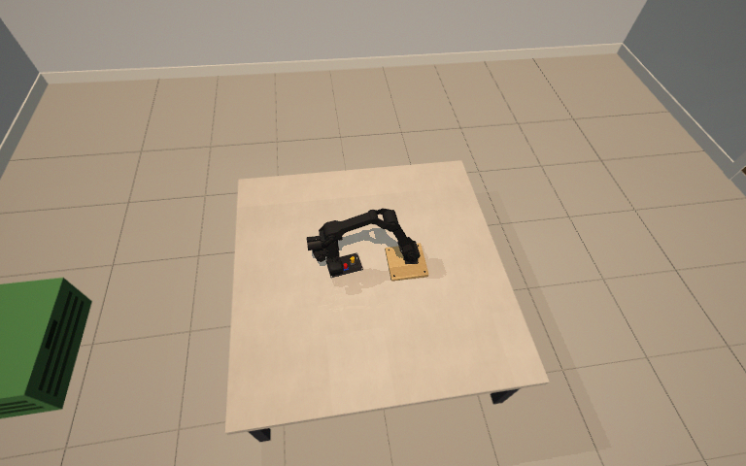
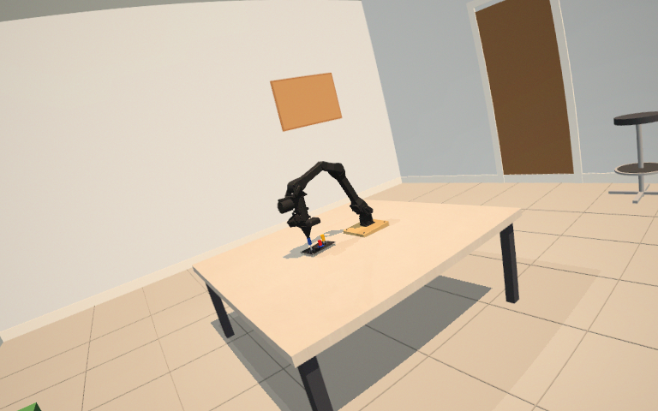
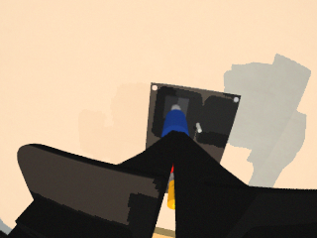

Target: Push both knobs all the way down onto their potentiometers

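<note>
The claw (image 2: 308, 236) (image 3: 176, 138) has its 2 fingers together with nothing between them, tips right at the top of the blue knob (image 2: 309, 241) (image 3: 175, 123). The circuit board (image 1: 358, 267) (image 2: 329, 244) (image 3: 225, 111) stands well in from every edge of the tabletop (image 1: 377, 334) (image 2: 272, 300) (image 3: 59, 59). Judging the step as pressing this knob, push straight down along its shaft, slowly, and stop once it seats; sideways force could break the potentiometer loose.
</note>
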`<state>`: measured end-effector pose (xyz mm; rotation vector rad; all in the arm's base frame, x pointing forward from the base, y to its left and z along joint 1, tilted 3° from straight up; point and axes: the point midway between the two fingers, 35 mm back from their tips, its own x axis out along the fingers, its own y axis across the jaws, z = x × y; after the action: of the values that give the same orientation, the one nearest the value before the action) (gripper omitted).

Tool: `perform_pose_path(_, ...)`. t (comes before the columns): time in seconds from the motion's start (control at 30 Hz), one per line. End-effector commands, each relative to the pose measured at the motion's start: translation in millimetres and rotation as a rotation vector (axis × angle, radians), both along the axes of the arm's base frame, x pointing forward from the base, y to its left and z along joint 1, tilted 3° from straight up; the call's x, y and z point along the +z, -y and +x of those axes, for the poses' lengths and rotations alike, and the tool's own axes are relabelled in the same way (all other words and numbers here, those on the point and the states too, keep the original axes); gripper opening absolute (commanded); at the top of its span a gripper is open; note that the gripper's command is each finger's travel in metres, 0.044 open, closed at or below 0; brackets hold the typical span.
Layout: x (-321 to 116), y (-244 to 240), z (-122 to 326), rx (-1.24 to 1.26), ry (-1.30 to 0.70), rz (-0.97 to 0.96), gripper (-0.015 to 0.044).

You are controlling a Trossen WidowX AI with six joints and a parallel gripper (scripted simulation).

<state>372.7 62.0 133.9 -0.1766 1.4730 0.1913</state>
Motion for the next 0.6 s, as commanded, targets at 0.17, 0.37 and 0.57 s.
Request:
perform_pose_path(0.17, 0.2, -0.6, -0.6, -0.005, -0.003, 0.004, 0.0)
perform_pose_path(0.37, 0.2, -0.6, -0.6, -0.005, -0.003, 0.004, 0.0)
perform_pose_path(0.57, -3.1, -0.7, -0.3, -0.005, -0.003, 0.004, 0.0)
